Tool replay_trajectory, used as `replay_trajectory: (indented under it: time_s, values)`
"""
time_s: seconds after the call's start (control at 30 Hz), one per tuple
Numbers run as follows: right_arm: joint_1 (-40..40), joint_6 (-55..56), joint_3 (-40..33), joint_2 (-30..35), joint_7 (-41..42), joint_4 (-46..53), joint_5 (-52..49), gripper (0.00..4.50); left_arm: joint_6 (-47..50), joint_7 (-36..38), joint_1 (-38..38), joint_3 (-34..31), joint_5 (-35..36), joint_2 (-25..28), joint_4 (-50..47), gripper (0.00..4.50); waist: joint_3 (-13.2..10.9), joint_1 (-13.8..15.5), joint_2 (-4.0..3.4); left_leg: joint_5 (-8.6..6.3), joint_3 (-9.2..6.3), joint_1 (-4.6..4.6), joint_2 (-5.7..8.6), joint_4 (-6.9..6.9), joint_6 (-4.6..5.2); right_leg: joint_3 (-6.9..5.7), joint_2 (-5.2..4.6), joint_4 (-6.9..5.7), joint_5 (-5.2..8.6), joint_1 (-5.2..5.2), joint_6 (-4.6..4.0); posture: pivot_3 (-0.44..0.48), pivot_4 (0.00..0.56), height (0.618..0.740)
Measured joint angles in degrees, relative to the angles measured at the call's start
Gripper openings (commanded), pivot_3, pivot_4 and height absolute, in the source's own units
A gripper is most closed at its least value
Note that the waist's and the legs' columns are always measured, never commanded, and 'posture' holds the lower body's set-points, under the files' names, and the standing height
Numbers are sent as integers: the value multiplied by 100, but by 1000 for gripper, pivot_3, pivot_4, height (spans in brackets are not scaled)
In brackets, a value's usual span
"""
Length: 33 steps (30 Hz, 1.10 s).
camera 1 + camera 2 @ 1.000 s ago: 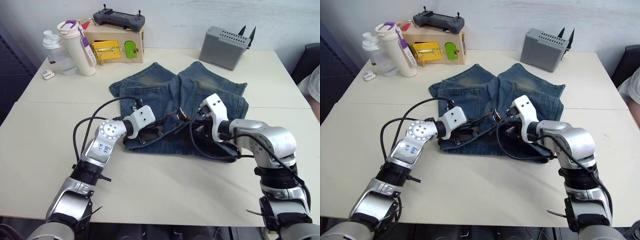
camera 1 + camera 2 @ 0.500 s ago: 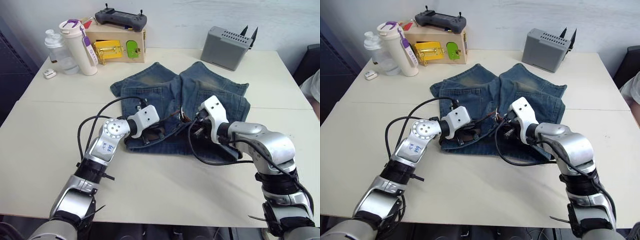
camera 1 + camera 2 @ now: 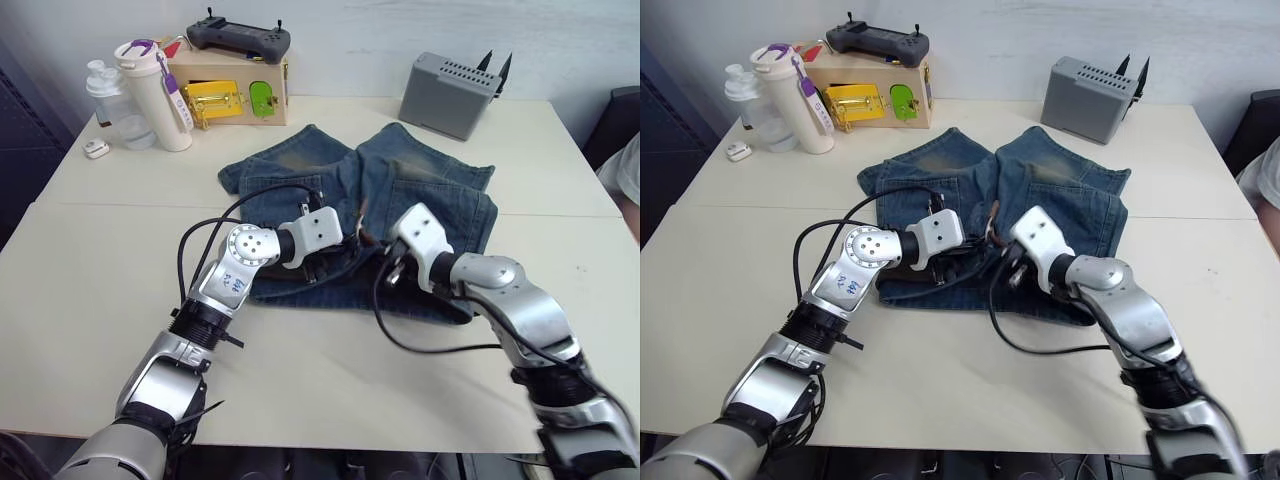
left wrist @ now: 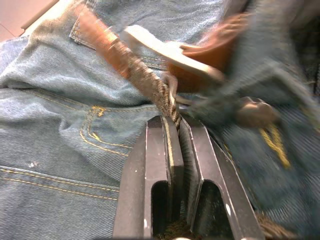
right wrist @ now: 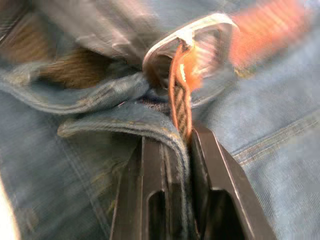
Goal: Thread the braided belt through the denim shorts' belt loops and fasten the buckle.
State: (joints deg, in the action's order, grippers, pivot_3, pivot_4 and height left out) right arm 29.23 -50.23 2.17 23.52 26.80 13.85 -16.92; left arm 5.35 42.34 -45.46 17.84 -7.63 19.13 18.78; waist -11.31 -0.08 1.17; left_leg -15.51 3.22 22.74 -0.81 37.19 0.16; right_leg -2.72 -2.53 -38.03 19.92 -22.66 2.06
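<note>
Black fingers of the left gripper [image 4: 176, 130] are squeezed tight on the braided belt [image 4: 150, 85]. The brown woven strap runs out from between the fingertips and up toward the upper left of the left wrist view, where its tan leather tip [image 4: 95, 30] lies on the denim. The silver buckle [image 4: 170, 50] sits just beyond the fingertips, touching the strap.

The right gripper [image 5: 181, 142] is also clenched. It pinches a folded edge of the waistband [image 5: 125, 127] together with a thin bit of the belt. The strap stands up from its fingertips and goes into the metal frame of the buckle in the upper middle of the right wrist view.

In the left eye view, the two grippers meet close together at the middle of the denim shorts [image 3: 300, 170], near the centre of the frame. The left gripper [image 3: 335, 245] comes in from the left and the right gripper [image 3: 385, 262] from the right. The shorts lie flat on the cream table [image 3: 90, 270], with the two legs pointing to the top of the frame.

At the upper left of the frame stand a white bottle [image 3: 155, 95] with a purple strap, a clear bottle [image 3: 112, 105], and a wooden box [image 3: 225, 90] with a dark game controller [image 3: 238, 38] on top. A grey box [image 3: 445, 95] sits at the upper right.
</note>
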Motion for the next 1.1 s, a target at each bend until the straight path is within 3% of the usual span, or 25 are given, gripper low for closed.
replay_trajectory:
  time_s: [0.23, 0.27, 0.4, 0.53, 0.63, 0.9, 1.1]
  values:
    - [454, -1981, -2841, -2388, -1922, -46, -1420, 13, 122, -322, -122, -571, 32, 396, 235, 0, 1, -22, -2, 5, -2, 1, -1, -15, -8, 0, -1, -19, 0, -10, -1, 0, 150, 736]
    - [396, -2225, -2822, -2404, -2006, 98, -1510, 13, 226, -405, -136, -682, 59, 422, 249, 0, 1, -20, -3, 5, -3, 7, -1, -12, -8, 0, -1, -32, 1, -15, -1, 0, 150, 736]
    - [55, -2451, -1320, -1111, -1386, 763, -1555, 13, 655, -591, -151, -1082, 178, 587, 246, 0, 0, -16, -3, -4, 6, 54, 5, 8, 10, 9, -4, -39, -1, -59, 1, 0, 150, 736]
    - [72, -2353, -1101, -1065, -1349, 815, -1554, 13, 1033, -508, -75, -1216, 302, 651, -68, 0, 2, -24, 0, 3, 11, 54, 5, 4, 3, 12, -4, -57, 0, -71, 1, 0, 150, 736]
    - [156, -2385, -1212, -1150, -1388, 779, -1601, 13, 1249, -302, 192, -1199, 388, 685, -552, 0, 2, -37, 0, 5, 15, 52, 5, 2, -2, 15, -3, -61, 0, -74, 0, 0, 150, 736]
    - [598, -3343, -2571, -2273, -2114, 553, -1898, 13, 1628, 209, 574, -1049, 534, 939, -1298, 0, 2, -58, 0, 10, 18, 54, 2, -4, -7, 20, -2, -62, 0, -79, 0, 0, 150, 736]
    - [676, -3742, -2772, -2443, -2321, 552, -1871, 13, 1671, 538, 583, -1046, 772, 1037, -1611, 0, 3, -78, -1, 9, 23, 53, 2, -8, -5, 24, -2, -62, 1, -83, -1, 0, 150, 736]
